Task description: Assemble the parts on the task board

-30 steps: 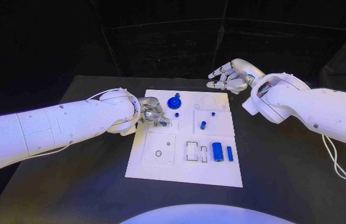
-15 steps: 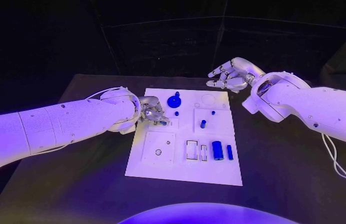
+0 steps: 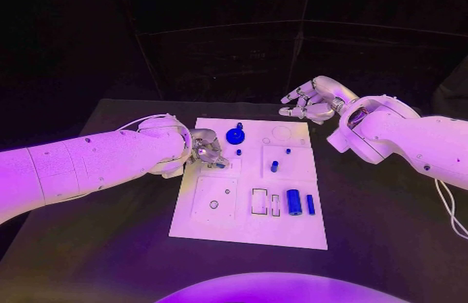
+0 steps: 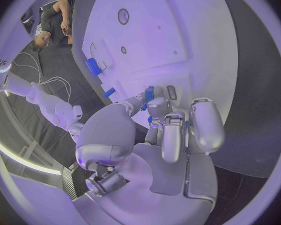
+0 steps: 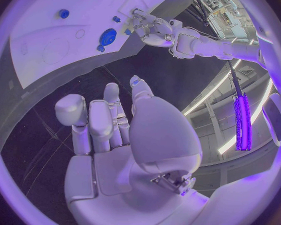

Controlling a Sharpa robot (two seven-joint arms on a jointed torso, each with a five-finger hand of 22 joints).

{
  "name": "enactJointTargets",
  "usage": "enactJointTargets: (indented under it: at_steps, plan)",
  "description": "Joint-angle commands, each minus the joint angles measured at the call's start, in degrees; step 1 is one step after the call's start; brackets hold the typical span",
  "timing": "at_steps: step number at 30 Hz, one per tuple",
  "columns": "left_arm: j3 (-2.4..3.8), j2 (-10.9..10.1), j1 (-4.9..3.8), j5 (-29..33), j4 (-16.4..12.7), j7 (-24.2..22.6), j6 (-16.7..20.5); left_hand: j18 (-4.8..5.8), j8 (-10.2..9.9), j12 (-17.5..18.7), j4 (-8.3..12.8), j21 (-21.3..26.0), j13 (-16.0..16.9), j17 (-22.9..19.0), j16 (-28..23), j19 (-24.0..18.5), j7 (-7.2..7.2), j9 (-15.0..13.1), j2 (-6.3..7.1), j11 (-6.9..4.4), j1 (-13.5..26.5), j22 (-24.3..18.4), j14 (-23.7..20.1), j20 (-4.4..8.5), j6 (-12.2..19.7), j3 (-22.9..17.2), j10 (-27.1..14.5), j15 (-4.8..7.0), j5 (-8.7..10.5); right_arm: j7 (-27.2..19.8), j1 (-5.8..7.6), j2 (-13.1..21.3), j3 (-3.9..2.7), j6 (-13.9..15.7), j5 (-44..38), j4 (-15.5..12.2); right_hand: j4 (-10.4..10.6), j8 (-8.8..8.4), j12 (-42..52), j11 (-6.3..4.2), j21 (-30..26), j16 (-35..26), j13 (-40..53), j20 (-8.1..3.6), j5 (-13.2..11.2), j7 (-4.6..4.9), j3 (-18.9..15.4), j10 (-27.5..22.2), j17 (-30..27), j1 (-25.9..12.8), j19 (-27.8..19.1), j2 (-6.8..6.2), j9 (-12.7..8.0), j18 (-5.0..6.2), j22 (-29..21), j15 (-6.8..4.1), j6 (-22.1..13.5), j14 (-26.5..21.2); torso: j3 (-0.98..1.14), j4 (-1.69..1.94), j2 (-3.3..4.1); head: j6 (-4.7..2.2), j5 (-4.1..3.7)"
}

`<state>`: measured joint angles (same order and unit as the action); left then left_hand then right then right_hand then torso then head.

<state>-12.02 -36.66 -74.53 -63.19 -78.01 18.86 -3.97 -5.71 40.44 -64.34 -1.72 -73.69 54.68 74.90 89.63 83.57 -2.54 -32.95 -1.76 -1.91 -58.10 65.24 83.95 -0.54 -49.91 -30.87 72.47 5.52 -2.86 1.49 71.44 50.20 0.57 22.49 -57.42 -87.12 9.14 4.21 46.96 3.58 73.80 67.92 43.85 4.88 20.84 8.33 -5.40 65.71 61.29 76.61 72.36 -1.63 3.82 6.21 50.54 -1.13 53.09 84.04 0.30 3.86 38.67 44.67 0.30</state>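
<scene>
Task board: white plate lying flat at the middle of the black table, long side running away from the robot.

Left robot hand: over the board's left edge, near its far end; fingers curled together around a small blue part, pinched at the fingertips above the board surface.

Right robot hand: raised beyond the board's far right corner, off the plate, fingers apart and lightly bent, grasping nothing.

Blue round part: on the board's far section, just right of the left robot hand, a small blue peg beside it on the far side.

Short blue peg: standing in the middle right panel, well apart from both hands.

Blue cylinder and slimmer blue bar: side by side in the near right section, next to two open rectangular slots.
</scene>
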Motion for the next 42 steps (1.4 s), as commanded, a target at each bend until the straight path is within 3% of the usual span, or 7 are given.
enactJointTargets:
  at_steps: [1, 5, 8, 15, 22, 28, 42]
  plan:
    - [-0.19, 0.0, 0.2, -0.7, 0.2, 0.2, -2.4, 0.96, 0.3, 0.3, 8.1, -0.1, 0.0, 15.1, 0.4, 0.1, 0.31, 0.1, -0.32, -0.07, -0.1, 0.0, 6.0, -0.03, 0.0, -8.5, 0.1, 0.06, -0.09, -0.4, 0.12, -0.1, -0.04, -0.1, 0.0, 0.0, 0.1, 0.22, -0.2, -0.26, -0.5, -0.4, -0.3, 0.03, 0.2, 0.18, -0.3, 0.1, -0.4, -0.3, -0.4, 0.39, 0.1, 1.06, -0.4, -0.11, 0.4, 0.6, 0.01, 0.01, -0.01, 0.04, 0.04]
    - [-0.19, 0.1, 0.2, -0.7, 0.4, 0.3, -2.5, 0.98, 0.3, 0.3, 8.1, -0.2, -0.1, 15.1, 0.4, 0.1, 0.28, 0.0, -0.25, -0.05, 0.0, 0.1, 6.0, -0.03, 0.1, -8.5, 0.0, 0.05, -0.09, -0.6, 0.12, -0.1, -0.04, 0.0, 0.0, 0.1, 0.5, 0.28, -2.9, -0.23, -3.7, -5.5, -2.8, 0.09, 0.3, 0.22, -0.8, -1.8, -5.9, -0.3, -3.4, 0.43, 0.1, 2.07, -6.5, -0.03, 0.5, -1.1, 0.0, -0.01, -0.03, 0.11, 0.04]
    - [-0.19, 0.2, 0.2, -0.7, 0.6, 0.3, -2.7, 1.02, 0.4, 0.2, 8.1, -0.3, 0.2, 15.1, 0.4, 0.2, 0.26, 0.0, 0.19, -0.01, 0.3, 0.3, 6.0, -0.04, 0.1, -8.6, 0.2, 0.02, -0.15, -0.8, 0.12, -0.2, -0.04, -0.1, 0.2, 0.1, 1.2, 0.78, -7.3, 0.14, -14.3, -23.3, -6.2, 0.35, 0.2, 0.48, -1.6, -4.6, -23.1, 0.2, -11.8, 0.48, 0.2, 4.39, -22.3, 0.44, 1.1, -7.5, -0.02, 0.0, 0.0, 0.15, 0.03]
    - [-0.18, 0.5, 0.19, -0.7, 0.9, 0.3, -3.3, 1.09, 0.7, -0.3, 6.6, -0.6, 0.6, 15.1, 0.4, 0.4, 0.51, -0.3, 1.65, -0.14, 3.3, 0.8, 6.0, -0.05, -0.6, -7.3, 0.7, 0.06, -0.28, -1.7, 0.12, -0.2, -0.03, -0.1, 1.7, 0.2, 2.7, 0.83, -18.4, 2.73, -28.7, -40.8, -16.5, 3.06, 0.3, 2.59, -3.1, -10.1, -31.2, 1.6, -15.0, 0.7, 0.1, 4.2, -31.1, 3.21, 0.0, -13.1, 0.01, 0.0, -0.05, 0.27, 0.14]
    - [-0.18, 0.6, 0.18, -0.7, 1.2, 0.3, -3.6, 1.17, 0.6, -1.2, 4.1, -0.9, 1.6, 15.1, 0.4, 0.5, 0.76, -0.2, 1.43, -0.33, 6.8, 1.3, 6.0, 0.09, -1.5, -5.9, 1.4, 0.23, -0.3, -2.4, 0.12, -0.2, -0.03, -0.4, 3.6, 0.2, 2.3, 2.02, -25.0, 5.03, -43.6, -55.5, -27.4, 6.15, 0.4, 4.24, -4.9, -11.1, -40.6, 2.6, -16.4, 1.38, 0.1, 4.51, -40.3, 6.11, -0.8, -17.7, 0.01, -0.04, -0.04, 0.35, 0.12]
    - [-0.18, 0.6, 0.17, -0.7, 1.2, 0.2, -3.8, 1.26, 0.5, -1.7, 2.1, -1.2, 2.1, 15.1, 0.4, 0.6, 0.86, -0.1, 0.93, -0.4, 9.5, 1.9, 6.0, 0.16, -2.0, -5.1, 1.8, 0.29, -0.3, -2.7, 0.12, -0.2, -0.03, -0.9, 4.6, 0.3, 1.6, 2.87, -26.8, 5.45, -49.7, -60.6, -32.3, 6.94, 0.6, 4.53, -5.9, -11.0, -45.2, 2.8, -15.0, 2.1, 0.1, 4.42, -44.3, 7.12, -1.3, -17.9, -0.03, 0.0, -0.04, 0.47, 0.04]
    - [-0.16, 0.8, 0.1, -0.7, 1.7, 0.2, -3.7, 1.34, 0.5, -2.5, 1.5, -1.4, 3.1, 15.1, 0.4, 0.8, 1.06, 0.0, 0.32, -0.58, 10.5, 2.4, 6.0, 0.25, -2.6, -5.1, 2.4, 0.42, -0.33, -4.3, 0.12, -0.4, -0.03, -1.5, 5.7, 0.5, 0.1, 3.07, -29.0, 5.06, -55.2, -64.2, -38.3, 6.82, 0.5, 3.91, -6.5, -7.6, -50.8, 3.5, -11.3, 3.45, 0.0, 4.39, -46.9, 6.86, 0.5, -15.6, -0.06, -0.03, 0.0, 0.63, 0.0]
